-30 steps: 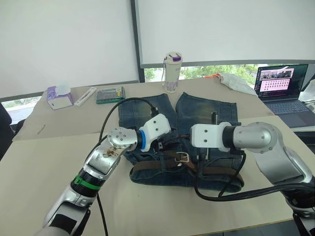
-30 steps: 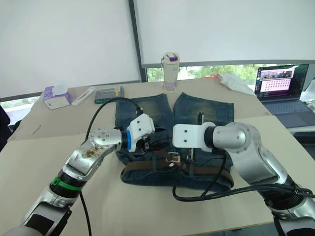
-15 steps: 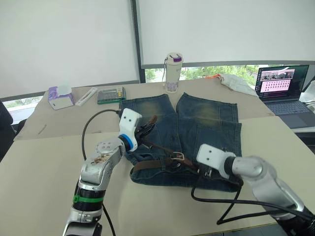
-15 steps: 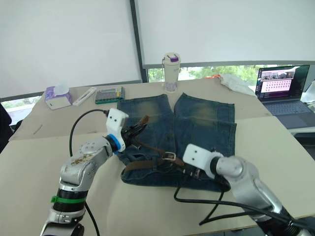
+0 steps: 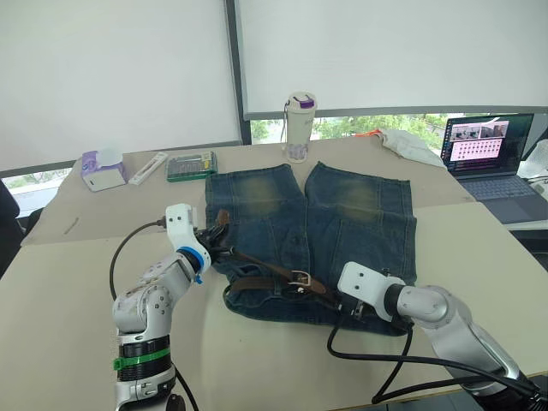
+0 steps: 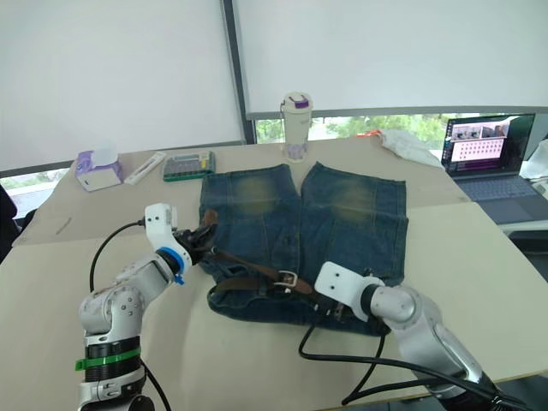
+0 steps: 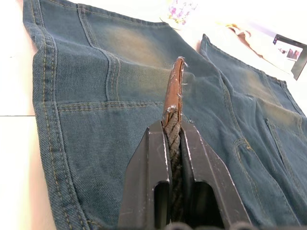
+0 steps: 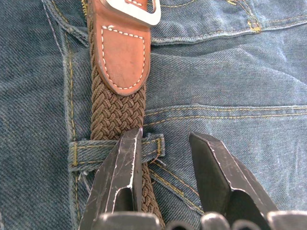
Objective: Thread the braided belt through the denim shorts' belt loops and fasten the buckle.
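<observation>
A pale bench [image 5: 68, 300] is seen from above, with dark blue denim shorts [image 5: 342, 214] laid flat on it, legs pointing away from the robot and waistband nearest it. A braided belt [image 5: 261, 261] of dark brown weave is stretched across the waistband, from the shorts' left edge toward the middle, where its silver buckle [image 5: 300, 276] lies on the denim. The belt's leather tip is clamped between the closed jaws of the left gripper [image 7: 173, 125], raised just above the left leg of the shorts. The right gripper [image 8: 165, 143] is lowered onto the waistband, jaws parted and gripping nothing, one finger resting on the weave where it passes under a belt loop [image 8: 115, 148]. At the bench's far side stand a tumbler [image 5: 299, 125], a tissue box [image 5: 104, 169] and an open laptop [image 5: 490, 152].
</observation>
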Controlling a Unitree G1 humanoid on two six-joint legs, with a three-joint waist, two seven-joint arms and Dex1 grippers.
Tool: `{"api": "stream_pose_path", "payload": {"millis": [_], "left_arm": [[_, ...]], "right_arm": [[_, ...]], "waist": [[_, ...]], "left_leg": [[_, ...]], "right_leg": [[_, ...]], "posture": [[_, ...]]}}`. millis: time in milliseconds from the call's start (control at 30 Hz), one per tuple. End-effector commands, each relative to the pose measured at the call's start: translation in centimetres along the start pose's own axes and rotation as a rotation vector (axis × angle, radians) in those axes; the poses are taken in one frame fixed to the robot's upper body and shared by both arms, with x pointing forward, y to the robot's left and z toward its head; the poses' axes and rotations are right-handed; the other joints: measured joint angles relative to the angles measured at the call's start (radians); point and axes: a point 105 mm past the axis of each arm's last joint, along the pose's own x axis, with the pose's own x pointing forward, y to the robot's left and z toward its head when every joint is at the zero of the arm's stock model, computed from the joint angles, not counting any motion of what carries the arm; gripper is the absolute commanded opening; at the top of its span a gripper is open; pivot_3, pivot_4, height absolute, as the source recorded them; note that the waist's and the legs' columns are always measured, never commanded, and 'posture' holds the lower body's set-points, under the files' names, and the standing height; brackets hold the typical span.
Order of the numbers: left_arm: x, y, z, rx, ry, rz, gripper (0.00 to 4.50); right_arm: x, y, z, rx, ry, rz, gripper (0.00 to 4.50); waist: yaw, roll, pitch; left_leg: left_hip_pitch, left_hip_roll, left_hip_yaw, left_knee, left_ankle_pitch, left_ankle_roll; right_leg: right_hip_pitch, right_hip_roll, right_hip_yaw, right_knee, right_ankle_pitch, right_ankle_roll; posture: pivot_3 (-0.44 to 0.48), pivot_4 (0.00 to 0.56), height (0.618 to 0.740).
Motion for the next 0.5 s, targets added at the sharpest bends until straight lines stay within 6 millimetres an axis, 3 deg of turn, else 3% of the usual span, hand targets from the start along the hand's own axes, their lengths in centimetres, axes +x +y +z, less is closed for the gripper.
{"api": "stream_pose_path", "payload": {"millis": [33,100,200,267,367,500], "left_arm": [[-0.4,-2.5,1.4,0.168,-0.016,-0.177,0.03],[-0.2,-2.5,1.8,0.109,-0.023,-0.183,0.03],[0.3,1.8,2.8,-0.138,-0.064,0.034,0.03],[0.4,2.8,3.3,-0.215,-0.080,0.077,0.03],[0.7,1.7,4.0,-0.169,-0.069,0.011,0.03],[0.8,-3.0,3.6,0.170,-0.009,-0.229,0.03]], "right_arm": [[-0.2,-0.2,0.9,0.010,-0.043,-0.004,1.76],[-0.2,-0.2,0.8,-0.003,-0.041,0.001,1.76],[-0.2,0.1,0.4,-0.007,-0.026,0.001,1.76],[-0.2,0.2,0.4,-0.001,-0.028,-0.002,1.76],[-0.1,0.3,0.6,0.007,-0.037,-0.003,1.76],[0.0,0.1,0.8,0.013,-0.045,-0.006,1.76]], "waist": [[-0.001,0.000,0.000],[0.001,0.000,0.000],[0.005,-0.001,0.000],[0.001,-0.001,0.000],[-0.005,-0.001,0.000],[-0.004,-0.001,0.000]], "left_leg": [[0.000,0.000,0.000,0.000,0.000,0.000],[0.000,0.000,0.000,0.000,0.000,0.000],[0.000,0.000,-0.001,0.001,0.000,0.000],[0.000,0.000,-0.001,0.001,0.000,0.000],[0.001,0.001,-0.001,0.000,-0.001,-0.001],[0.000,0.000,-0.001,0.000,-0.001,-0.001]], "right_leg": [[0.000,0.000,0.000,0.000,0.000,0.000],[0.000,0.000,0.000,0.000,0.000,0.000],[0.001,-0.001,-0.001,-0.001,0.000,0.000],[0.001,0.000,-0.001,-0.001,0.000,0.000],[0.000,0.000,0.000,0.000,0.000,0.000],[-0.001,0.000,0.000,0.000,0.000,0.000]], "posture": [[0.000,0.150,0.740],[0.000,0.150,0.740],[0.000,0.150,0.740],[0.000,0.150,0.740],[0.000,0.150,0.740],[0.000,0.150,0.740]]}}
